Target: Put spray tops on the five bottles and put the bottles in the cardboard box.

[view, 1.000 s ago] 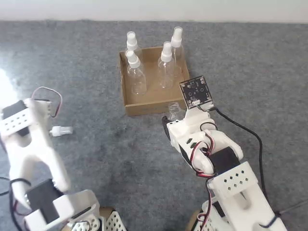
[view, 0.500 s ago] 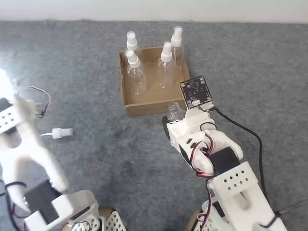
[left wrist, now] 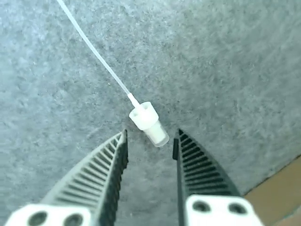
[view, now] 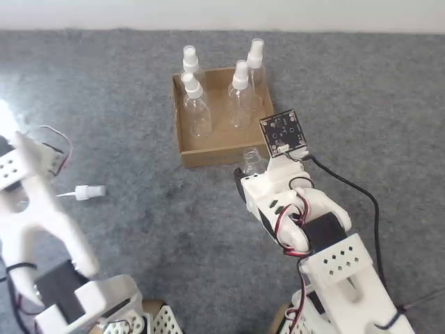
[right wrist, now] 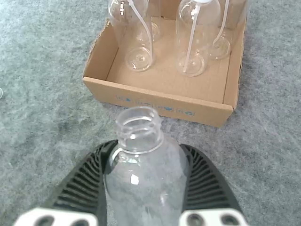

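Note:
A loose white spray top [left wrist: 149, 123] with a long thin dip tube [left wrist: 94, 52] lies on the grey carpet, also seen in the high view [view: 88, 191]. My left gripper [left wrist: 150, 136] is open just above it, one finger on each side of the cap, not touching. My right gripper [right wrist: 146, 153] is shut on a clear uncapped bottle [right wrist: 143, 169], held upright just in front of the cardboard box [right wrist: 160, 100]. From above, this bottle [view: 252, 161] stands at the box's [view: 208, 154] near wall. Several capped bottles [view: 240, 97] stand inside the box.
Grey carpet covers the whole table. The left arm [view: 31, 202] stands at the left edge, the right arm [view: 306, 223] in the lower middle with its camera board [view: 284, 132] above the box's near right corner. Open carpet lies between the two arms.
The left arm has shifted left and pulled back, uncovering the spray top's dip tube in the high view. The right arm and its bottle have not moved.

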`<state>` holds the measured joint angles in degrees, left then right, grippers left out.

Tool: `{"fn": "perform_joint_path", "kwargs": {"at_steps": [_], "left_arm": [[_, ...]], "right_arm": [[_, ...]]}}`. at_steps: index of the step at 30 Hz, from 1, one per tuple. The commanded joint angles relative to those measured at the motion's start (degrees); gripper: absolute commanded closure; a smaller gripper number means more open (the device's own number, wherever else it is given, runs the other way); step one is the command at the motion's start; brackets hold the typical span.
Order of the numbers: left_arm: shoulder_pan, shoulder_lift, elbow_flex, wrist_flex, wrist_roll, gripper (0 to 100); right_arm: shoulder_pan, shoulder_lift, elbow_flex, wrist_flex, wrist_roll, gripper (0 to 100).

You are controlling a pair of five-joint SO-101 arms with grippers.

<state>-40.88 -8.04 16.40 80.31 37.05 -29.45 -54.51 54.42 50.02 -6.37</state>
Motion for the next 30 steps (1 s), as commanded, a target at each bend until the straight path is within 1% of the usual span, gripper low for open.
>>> {"fn": "perform_joint_path", "kwargs": {"at_steps": [1, 3, 7, 12, 14, 20, 30], "left_arm": [[-0.09, -0.79, -2.95, 0.18, -5.10, 86], [-0.09, -0.79, -2.95, 0.18, -6.15, 87], [-0.18, -0.79, -2.95, 0.18, -8.70, 99], [-0.18, -0.79, -2.95, 0.18, -9.58, 99], [0.00, -0.79, -2.95, 0.35, -11.78, 99], [-0.26, -0.79, -2.95, 0.44, -24.00, 99], [0.09, -0.62, -2.86, 0.18, -49.14, 99]], "right_arm": [[0.75, -1.71, -0.44, -1.27, -0.18, 96.5], [0.75, -1.71, -0.44, -1.27, -0.18, 96.5], [0.75, -1.71, -0.44, -1.27, -0.18, 96.5], [0.75, -1.80, -0.44, -1.27, -0.18, 96.5], [0.75, -1.89, -0.44, -1.27, -0.18, 96.5], [0.75, -1.89, -0.44, -1.27, -0.18, 96.5], [0.75, -1.89, -0.44, -1.27, -0.18, 96.5]]}}
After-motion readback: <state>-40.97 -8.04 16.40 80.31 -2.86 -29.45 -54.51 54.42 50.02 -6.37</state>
